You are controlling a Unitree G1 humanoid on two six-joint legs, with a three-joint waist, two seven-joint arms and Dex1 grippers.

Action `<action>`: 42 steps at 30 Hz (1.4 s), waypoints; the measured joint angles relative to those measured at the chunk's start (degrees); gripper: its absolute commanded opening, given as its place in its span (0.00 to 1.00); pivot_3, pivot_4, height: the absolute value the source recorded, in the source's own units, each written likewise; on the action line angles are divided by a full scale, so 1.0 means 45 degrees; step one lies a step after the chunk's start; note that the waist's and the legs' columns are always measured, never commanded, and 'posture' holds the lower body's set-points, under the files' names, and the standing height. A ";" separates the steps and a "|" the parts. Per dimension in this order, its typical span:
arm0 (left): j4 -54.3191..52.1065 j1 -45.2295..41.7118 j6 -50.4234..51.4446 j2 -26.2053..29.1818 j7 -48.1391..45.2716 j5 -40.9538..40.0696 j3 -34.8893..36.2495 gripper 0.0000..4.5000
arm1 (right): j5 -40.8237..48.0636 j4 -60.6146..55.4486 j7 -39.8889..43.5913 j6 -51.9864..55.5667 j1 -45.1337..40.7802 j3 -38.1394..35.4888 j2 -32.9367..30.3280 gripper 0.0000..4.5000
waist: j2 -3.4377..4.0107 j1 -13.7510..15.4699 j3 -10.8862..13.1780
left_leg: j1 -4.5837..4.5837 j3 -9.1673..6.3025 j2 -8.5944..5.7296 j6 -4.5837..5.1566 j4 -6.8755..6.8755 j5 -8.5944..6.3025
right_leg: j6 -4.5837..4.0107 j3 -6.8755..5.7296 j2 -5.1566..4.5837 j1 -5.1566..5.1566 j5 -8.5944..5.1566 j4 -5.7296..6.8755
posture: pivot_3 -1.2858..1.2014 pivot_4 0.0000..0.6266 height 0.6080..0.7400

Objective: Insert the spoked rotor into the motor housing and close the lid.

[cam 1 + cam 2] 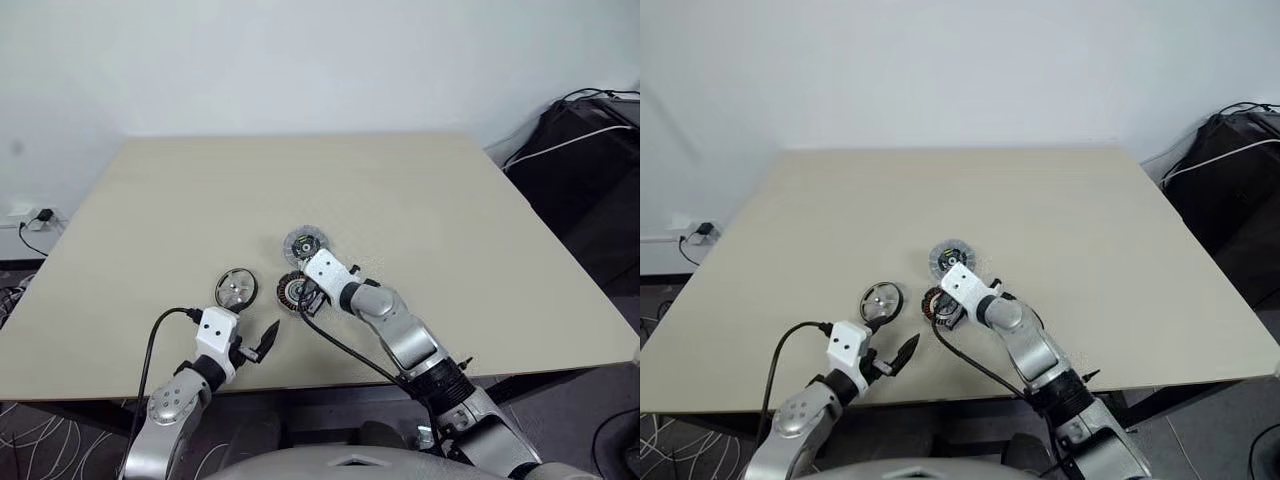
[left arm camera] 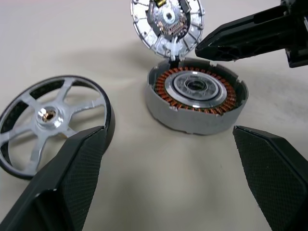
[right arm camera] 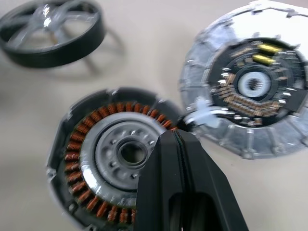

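- Nearest us, our left gripper (image 1: 262, 343) hovers low over the near part of the worktop (image 1: 480, 230) with its fingers (image 2: 72, 183) wide apart and nothing between them; it points toward the parts, which we read as standing ready rather than acting.
- Just beyond it the spoked rotor (image 1: 236, 288) lies flat on the worktop, hub up and untouched; it sits beside the motor housing, not in it, so the insertion is not yet done; lying flat with its dark rim exposed, it offers the open left fingers an easy grasp across the rim.
- To the rotor's right the motor housing (image 2: 196, 94) rests open side up, copper windings ringing the silvery centre; that open face is what the rotor must drop into.
- Our right gripper (image 3: 179, 144) has its fingers pressed together, holding nothing; the closed tip sits over the housing's far rim, where the lid meets it; whether it touches either we cannot tell; we judge it a poking or nudging pose, perhaps to shift the lid clear.
- Farthest, the lid (image 3: 250, 82) stands tilted up with its dark central face toward us, its edge against the housing's far rim.
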 measured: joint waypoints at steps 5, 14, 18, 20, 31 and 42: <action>0.0009 -0.0002 -0.0004 -0.0032 0.0101 0.0153 -0.0072 1.00 | -0.0371 -0.0376 0.0384 0.0430 -0.0407 0.0394 -0.0209 0.00 | -0.0005 0.0000 0.0003 | -0.0002 0.0000 0.0000 0.0001 0.0000 -0.0001 | 0.0000 0.0000 -0.0001 -0.0001 0.0000 -0.0004 | 0.52 0.00 1.00; 0.0010 0.0000 -0.0004 -0.0109 0.0172 0.0164 -0.0086 1.00 | -0.0513 -0.0405 0.0568 0.0585 -0.0516 0.0508 -0.0252 0.48 | -0.0009 -0.0003 0.0006 | -0.0002 0.0000 0.0000 0.0000 0.0000 -0.0001 | 0.0000 -0.0001 -0.0001 -0.0001 0.0000 -0.0002 | 0.52 0.00 1.00; 0.0010 0.0000 -0.0003 -0.0109 0.0178 0.0166 -0.0089 1.00 | -0.0515 -0.0405 0.0378 0.0662 -0.0502 0.0422 -0.0074 0.48 | -0.0010 -0.0005 0.0007 | -0.0002 0.0000 0.0000 0.0000 0.0000 0.0000 | 0.0000 -0.0001 0.0000 -0.0001 0.0001 -0.0002 | 0.52 0.00 1.00; 0.0011 -0.0001 -0.0002 -0.0109 0.0179 0.0168 -0.0093 1.00 | -0.0520 -0.0467 0.0123 0.0902 -0.0474 0.0321 0.0189 0.48 | -0.0010 -0.0004 0.0006 | -0.0002 0.0000 0.0000 -0.0001 0.0000 0.0000 | 0.0001 0.0000 0.0000 -0.0003 0.0001 0.0000 | 0.52 0.00 1.00; 0.0119 -0.0015 -0.0003 -0.0122 0.0172 0.0175 -0.0110 1.00 | -0.1691 -0.1767 0.0534 0.4540 -0.1358 0.1514 -0.0086 0.48 | -0.0008 -0.0008 0.0009 | -0.0007 0.0000 0.0000 0.0000 -0.0001 -0.0001 | -0.0007 -0.0002 -0.0004 -0.0012 -0.0002 -0.0001 | 0.52 0.00 1.00; 0.0144 -0.0011 -0.0003 -0.0169 0.0173 0.0186 -0.0116 1.00 | -0.1480 -0.1588 0.0741 0.6344 -0.2062 0.1753 0.0543 0.48 | -0.0008 -0.0023 0.0010 | -0.0022 0.0000 -0.0002 -0.0001 -0.0001 -0.0001 | -0.0006 -0.0003 -0.0006 -0.0026 -0.0001 -0.0001 | 0.52 0.00 1.00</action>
